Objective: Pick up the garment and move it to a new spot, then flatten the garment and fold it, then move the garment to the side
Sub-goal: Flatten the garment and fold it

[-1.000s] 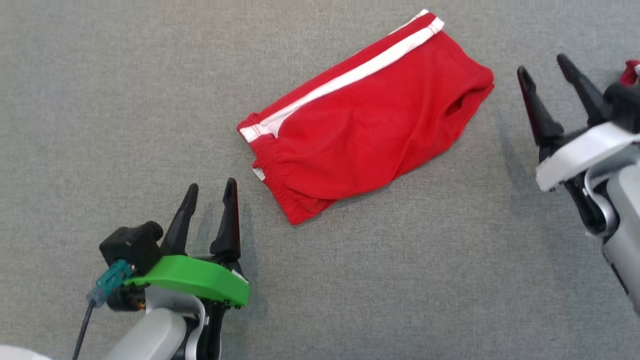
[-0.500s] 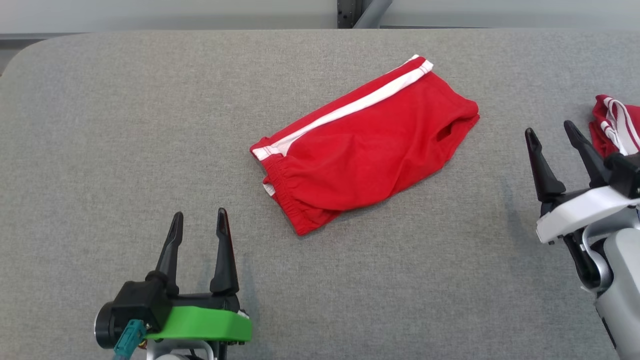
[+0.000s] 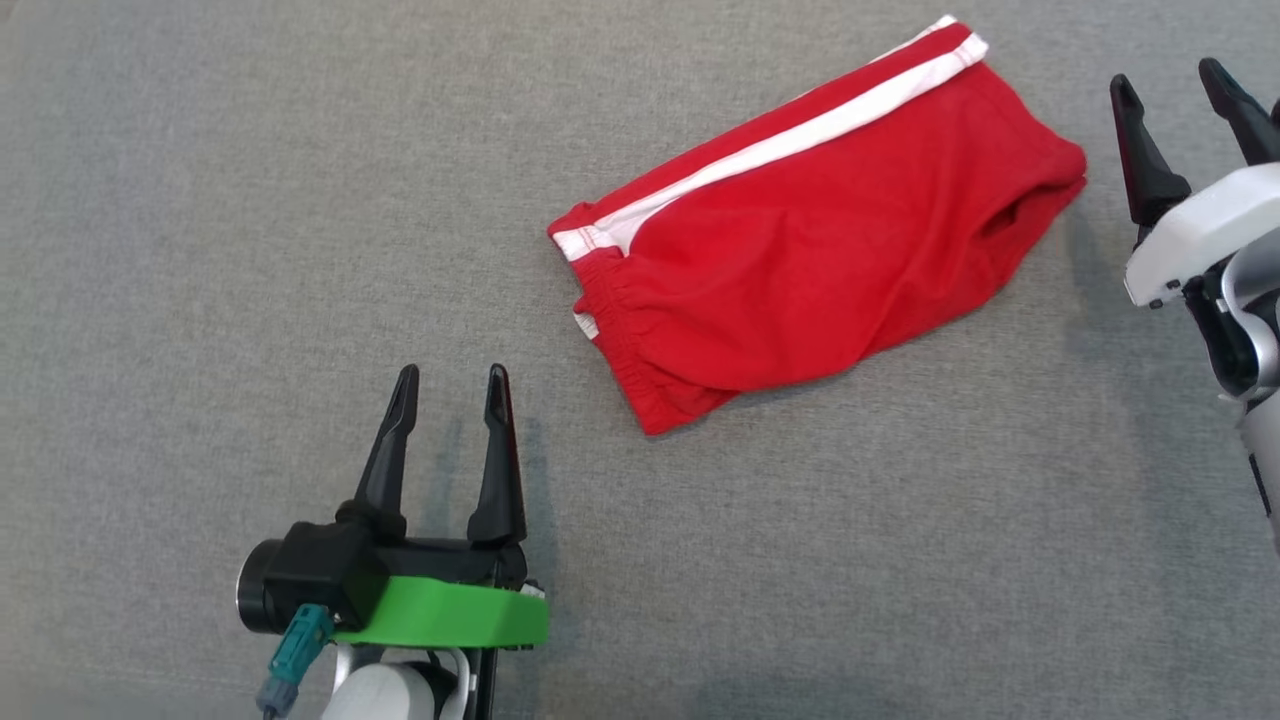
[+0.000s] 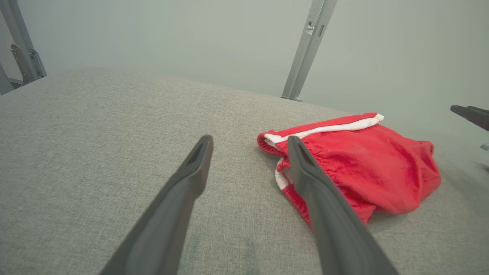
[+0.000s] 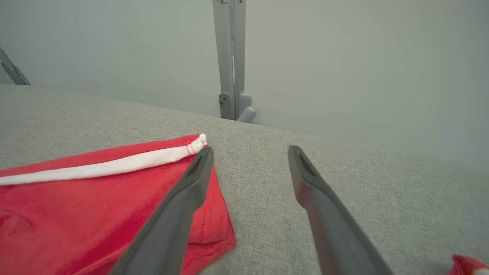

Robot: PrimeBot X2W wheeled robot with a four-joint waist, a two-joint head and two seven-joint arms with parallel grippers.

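Right, red shorts (image 3: 820, 230) lie diagonally on the grey fabric tabletop (image 3: 200, 200) between left gripper (image 3: 452, 372) and right gripper (image 3: 1165, 75), both jaws wide and empty; cloth looks light, limp, grippy, so I'd pinch elastic waistband (image 3: 625, 340) and leg hem (image 3: 1045, 195).

Test lab: grey felt table (image 3: 200, 200), metal struts (image 5: 229, 57) (bare wall (image 5: 382, 57))

Bare grey surface (image 3: 250, 200) all round the red shorts (image 3: 830, 250), a second red cloth (image 5: 468, 265) beside the right end effector (image 3: 1165, 77).
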